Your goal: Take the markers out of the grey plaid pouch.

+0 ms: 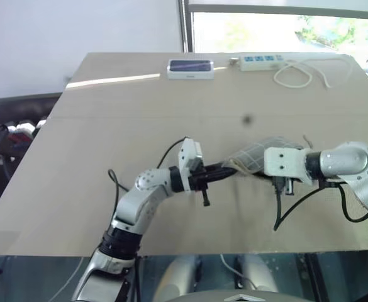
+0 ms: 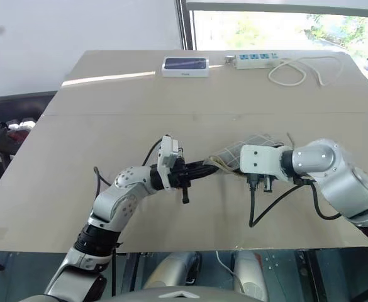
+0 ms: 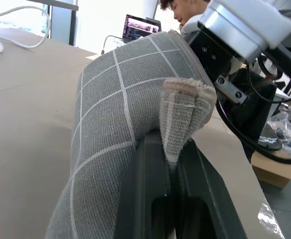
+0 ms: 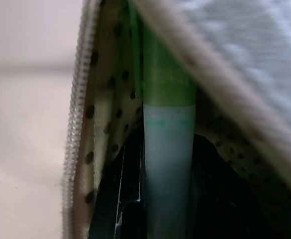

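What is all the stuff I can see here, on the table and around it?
Table: one, pale tan wood, under everything.
Grey plaid pouch: one, grey with white grid lines, mid-table between the two grippers, zipper open, dotted pale lining.
Marker: one seen, bright green end with a pale barrel, inside the pouch opening.
Flat device: one, white frame with a dark face, far edge of the table.
Power strip: one, white, far edge beside the device, with a looped white cord.
Laptop: one, open, beyond the table.
Person: one, behind the laptop.
Left gripper: black fingers shut on the pouch's end.
Right gripper: at the pouch's mouth, closed on the marker.
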{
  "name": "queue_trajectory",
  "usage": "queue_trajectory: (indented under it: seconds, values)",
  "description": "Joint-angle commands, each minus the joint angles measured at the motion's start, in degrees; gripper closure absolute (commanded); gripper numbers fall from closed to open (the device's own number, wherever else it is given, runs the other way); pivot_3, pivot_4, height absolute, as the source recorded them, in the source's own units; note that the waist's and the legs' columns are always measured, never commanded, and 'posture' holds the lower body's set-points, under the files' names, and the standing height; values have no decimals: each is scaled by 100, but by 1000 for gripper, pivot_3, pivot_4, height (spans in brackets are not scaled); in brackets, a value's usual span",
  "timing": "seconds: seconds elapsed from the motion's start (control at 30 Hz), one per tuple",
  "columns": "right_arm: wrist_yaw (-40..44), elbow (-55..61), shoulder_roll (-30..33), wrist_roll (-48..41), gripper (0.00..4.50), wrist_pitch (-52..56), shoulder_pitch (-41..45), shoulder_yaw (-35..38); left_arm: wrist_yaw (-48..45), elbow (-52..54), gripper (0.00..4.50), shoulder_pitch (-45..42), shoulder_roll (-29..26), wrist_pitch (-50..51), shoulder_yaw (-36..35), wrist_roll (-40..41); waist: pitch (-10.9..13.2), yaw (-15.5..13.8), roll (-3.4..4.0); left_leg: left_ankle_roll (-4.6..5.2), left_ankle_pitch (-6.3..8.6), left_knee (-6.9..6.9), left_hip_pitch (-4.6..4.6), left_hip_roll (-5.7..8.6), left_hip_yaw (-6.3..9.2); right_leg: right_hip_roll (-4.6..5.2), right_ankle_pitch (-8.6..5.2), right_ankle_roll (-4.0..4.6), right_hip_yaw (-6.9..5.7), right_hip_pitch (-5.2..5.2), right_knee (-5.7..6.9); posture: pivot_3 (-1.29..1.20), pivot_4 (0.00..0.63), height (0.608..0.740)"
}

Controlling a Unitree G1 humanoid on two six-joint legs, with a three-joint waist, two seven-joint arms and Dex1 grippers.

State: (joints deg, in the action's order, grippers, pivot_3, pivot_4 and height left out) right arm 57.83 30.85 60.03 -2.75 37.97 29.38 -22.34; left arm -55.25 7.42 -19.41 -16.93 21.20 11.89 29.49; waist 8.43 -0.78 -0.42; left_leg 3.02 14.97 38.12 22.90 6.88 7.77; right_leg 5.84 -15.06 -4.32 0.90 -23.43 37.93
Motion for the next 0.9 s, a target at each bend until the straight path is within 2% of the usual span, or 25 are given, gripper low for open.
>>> queue_trajectory:
  seconds: [0.03,0.33,0.7,0.9]
  values:
    - [118,-84,-41,267,4111,150,-70,-276,198,547,4500,-162,123,-55,-463,399,0,-1,0,0,0,0,0,0,0,0,0,0,0,0,0,0,150,738]
    - [99,-296,-334,574,4111,-262,-71,-284,425,607,4500,-184,200,28,-538,438,0,1,0,0,0,1,0,0,-1,0,0,0,1,0,1,0,150,738]
    - [-529,-566,-822,689,4111,-1641,-133,560,353,290,4500,-168,34,-123,-383,100,0,0,0,-1,0,1,0,0,0,-2,0,0,0,0,1,0,150,738]
    - [-581,-589,-826,766,4111,-2321,-331,798,467,65,4500,-237,86,-156,-477,81,0,0,0,-1,0,1,0,0,-1,-2,0,0,-1,0,1,0,150,738]
